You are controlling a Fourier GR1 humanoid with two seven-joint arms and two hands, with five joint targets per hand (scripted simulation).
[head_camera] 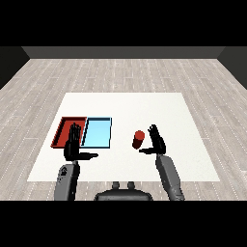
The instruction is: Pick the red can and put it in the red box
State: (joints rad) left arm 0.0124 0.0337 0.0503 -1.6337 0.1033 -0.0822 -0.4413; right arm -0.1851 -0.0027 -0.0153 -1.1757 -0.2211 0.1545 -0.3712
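A red can (139,139) stands upright on the white table, right of the trays. My right hand (157,141) is just to the can's right, fingers straight and pointing up, thumb reaching toward the can's base; it is open and holds nothing. The red tray (62,130) lies at the left of the table, with nothing visible inside. My left hand (73,145) hovers over the red tray's near right corner, open with fingers straight and thumb out to the right.
A light blue tray (98,132) lies against the red tray's right side, between the red tray and the can. The white table (125,106) stretches far behind the trays. Grey wooden floor surrounds the table.
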